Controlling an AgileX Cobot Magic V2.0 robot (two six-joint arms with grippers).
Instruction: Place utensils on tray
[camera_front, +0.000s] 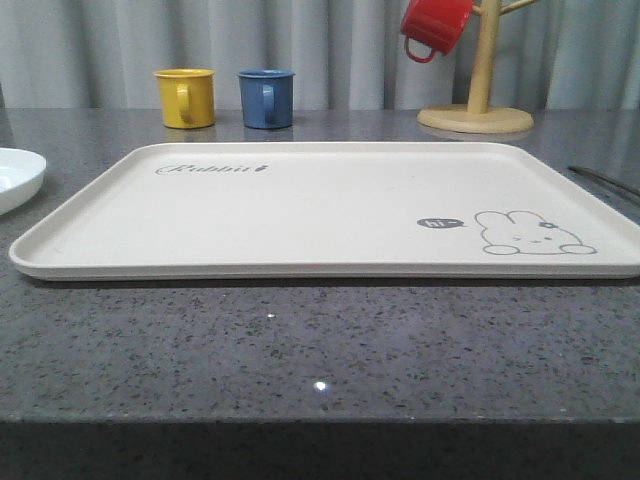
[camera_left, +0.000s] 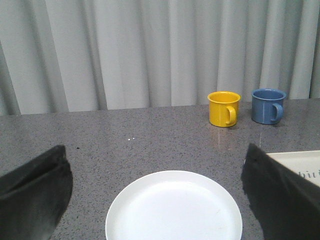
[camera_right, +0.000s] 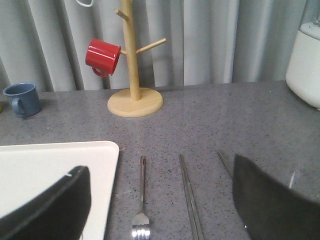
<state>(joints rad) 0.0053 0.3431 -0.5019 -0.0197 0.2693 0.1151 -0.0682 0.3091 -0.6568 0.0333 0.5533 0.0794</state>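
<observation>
The cream tray with a rabbit drawing lies flat in the middle of the table, with nothing on it. Three silver utensils lie on the grey counter to its right: a fork nearest the tray edge, then the chopsticks, then the spoon's handle, mostly hidden behind a finger. Thin utensil handles show past the tray's right rim. My right gripper hangs open above the fork and chopsticks, touching none. My left gripper is open over a round white plate.
A yellow mug and a blue mug stand behind the tray. A wooden mug tree with a red mug stands at the back right. A white appliance sits further right. The plate lies left of the tray.
</observation>
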